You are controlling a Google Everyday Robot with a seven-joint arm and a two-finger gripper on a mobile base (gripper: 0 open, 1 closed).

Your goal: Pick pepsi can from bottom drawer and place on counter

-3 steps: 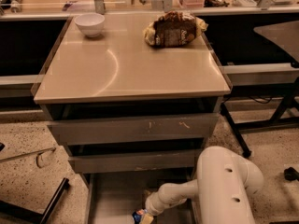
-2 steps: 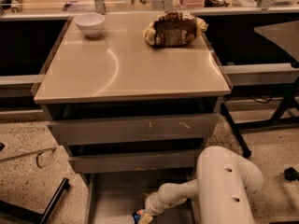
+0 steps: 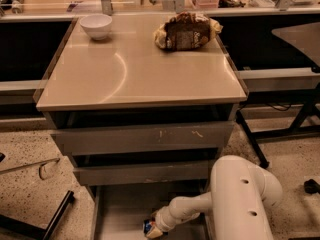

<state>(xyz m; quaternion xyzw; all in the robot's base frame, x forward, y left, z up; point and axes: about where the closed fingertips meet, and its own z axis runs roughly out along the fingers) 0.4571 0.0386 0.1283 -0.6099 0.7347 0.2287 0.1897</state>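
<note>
The bottom drawer (image 3: pixel 120 209) is pulled open at the foot of the grey unit. The pepsi can (image 3: pixel 150 228), blue with a pale end, sits low in the drawer near its front, only partly visible. My white arm reaches down into the drawer from the right, and the gripper (image 3: pixel 156 226) is right at the can, at the bottom edge of the view. The beige counter (image 3: pixel 135 74) tops the unit above.
A white bowl (image 3: pixel 96 25) stands at the counter's back left and a brown crinkled snack bag (image 3: pixel 186 30) at the back right. The two upper drawers (image 3: pixel 145 138) jut out slightly. Dark table legs (image 3: pixel 252 139) stand to the right, a black bar (image 3: pixel 55 219) lies on the floor to the left.
</note>
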